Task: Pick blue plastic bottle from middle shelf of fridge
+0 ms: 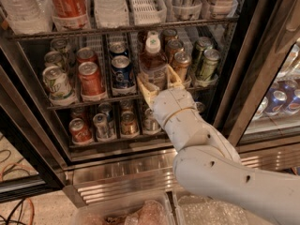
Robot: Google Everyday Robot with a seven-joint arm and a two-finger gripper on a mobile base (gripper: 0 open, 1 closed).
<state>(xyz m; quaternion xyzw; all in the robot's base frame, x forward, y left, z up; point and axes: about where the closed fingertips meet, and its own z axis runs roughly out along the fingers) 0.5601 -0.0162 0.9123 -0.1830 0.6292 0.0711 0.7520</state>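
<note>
One slim blue plastic bottle (152, 60) stands upright near the front of the middle shelf (79, 102) of the fridge (122, 168). A blue can (122, 71) is at its 9 o'clock and a brown can (181, 64) at its 3 o'clock. The gripper (160, 82) is at the bottle's 6 o'clock, on the white arm (187, 125) that comes up from 5 o'clock. Its tan fingers (145, 90) are closed on the bottle, one on each side of its lower body, holding it.
</note>
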